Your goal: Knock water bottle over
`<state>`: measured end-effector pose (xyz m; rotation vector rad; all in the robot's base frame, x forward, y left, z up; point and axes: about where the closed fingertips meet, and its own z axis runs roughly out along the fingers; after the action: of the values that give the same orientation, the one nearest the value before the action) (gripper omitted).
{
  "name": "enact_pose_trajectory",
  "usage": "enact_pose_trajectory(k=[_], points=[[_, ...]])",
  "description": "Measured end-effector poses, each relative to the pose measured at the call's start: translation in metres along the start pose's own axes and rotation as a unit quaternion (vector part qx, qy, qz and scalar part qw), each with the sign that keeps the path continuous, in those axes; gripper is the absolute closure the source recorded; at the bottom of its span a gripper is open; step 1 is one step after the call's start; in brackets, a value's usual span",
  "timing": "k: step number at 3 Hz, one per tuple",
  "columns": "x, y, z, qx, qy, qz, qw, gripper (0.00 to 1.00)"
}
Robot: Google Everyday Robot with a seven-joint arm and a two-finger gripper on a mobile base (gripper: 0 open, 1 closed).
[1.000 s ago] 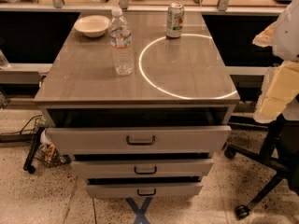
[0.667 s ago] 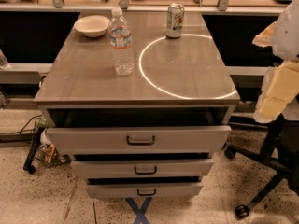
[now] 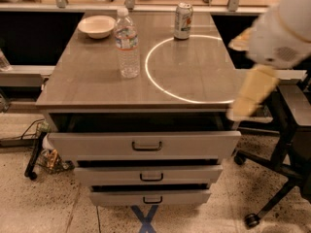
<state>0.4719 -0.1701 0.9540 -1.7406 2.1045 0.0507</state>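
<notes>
Gripper (image 3: pixel 252 95) now nearer table (image 3: pixel 87 81), by its right edge, openness indiscernible; water bottle (image 3: pixel 127 45) upright, well apart.

Robotics lab or office test bay. Grey three-drawer cabinet (image 3: pixel 146 144), drawers partly pulled out, stands on speckled hard floor (image 3: pixel 48 208); blue tape cross (image 3: pixel 146 218) stuck down in front. Bright ring of light (image 3: pixel 151 74) lies on cabinet top beside lone water bottle (image 3: pixel 127 42), soda can (image 3: pixel 183 21) and white bowl (image 3: pixel 96 25). Wheeled office chair (image 3: pixel 279 174) at right, loose cables (image 3: pixel 26 132) at left, long workbench (image 3: pixel 160 6) behind. Robot's gripper (image 3: pixel 248 101), blurred, hangs just off cabinet's right front corner.
</notes>
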Motion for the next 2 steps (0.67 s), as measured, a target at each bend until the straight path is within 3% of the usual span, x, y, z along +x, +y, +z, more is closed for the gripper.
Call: enact_pose_trajectory(k=[1,2], points=[[-0.057,-0.036,0.038,0.005,-0.072,-0.026,0.9970,0.00],[-0.118,-0.079,0.059,0.035,-0.142,-0.037,0.9885,0.00]])
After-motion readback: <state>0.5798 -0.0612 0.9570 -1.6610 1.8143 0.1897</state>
